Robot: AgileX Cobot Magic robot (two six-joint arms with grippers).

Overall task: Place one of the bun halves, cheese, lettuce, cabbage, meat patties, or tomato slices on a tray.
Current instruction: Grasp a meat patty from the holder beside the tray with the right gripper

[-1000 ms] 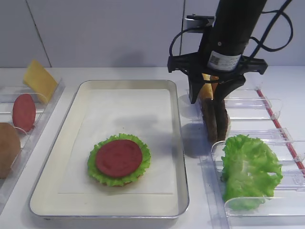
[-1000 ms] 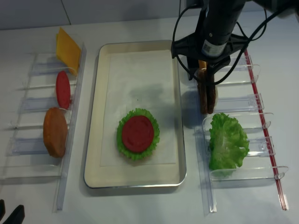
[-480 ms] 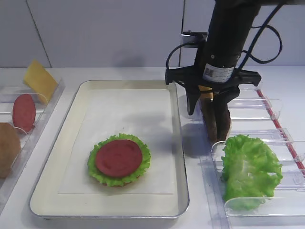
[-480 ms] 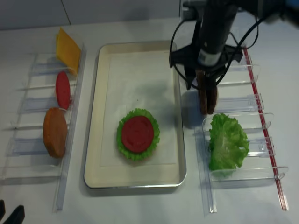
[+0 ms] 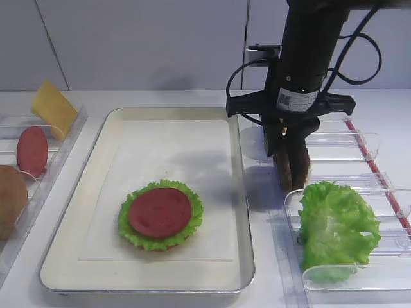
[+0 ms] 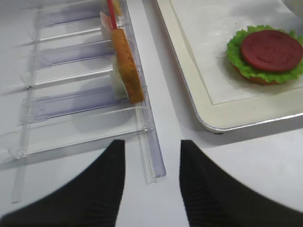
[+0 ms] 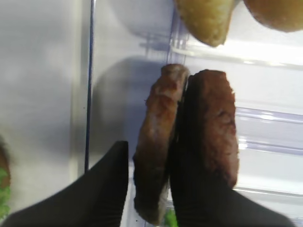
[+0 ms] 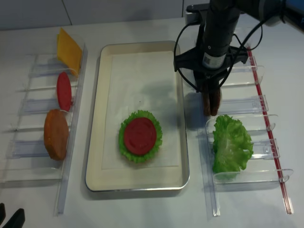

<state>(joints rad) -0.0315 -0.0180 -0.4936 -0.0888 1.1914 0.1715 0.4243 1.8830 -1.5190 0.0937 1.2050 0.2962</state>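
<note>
Your right hand [image 7: 149, 189] has its fingers narrowed around just the left of the two patties [image 7: 158, 142] standing in the rack right of the tray [image 5: 241, 192], so squeeze firmly and lift straight up, leaving the other patty.

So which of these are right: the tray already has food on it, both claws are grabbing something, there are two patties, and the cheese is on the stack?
1. The tray holds lettuce topped with a tomato slice. True.
2. The left gripper holds a bun. False: it hangs open and holds nothing.
3. The right gripper straddles one of two upright meat patties. True.
4. The cheese lies on the stack. False: it stands in the left rack.
</note>
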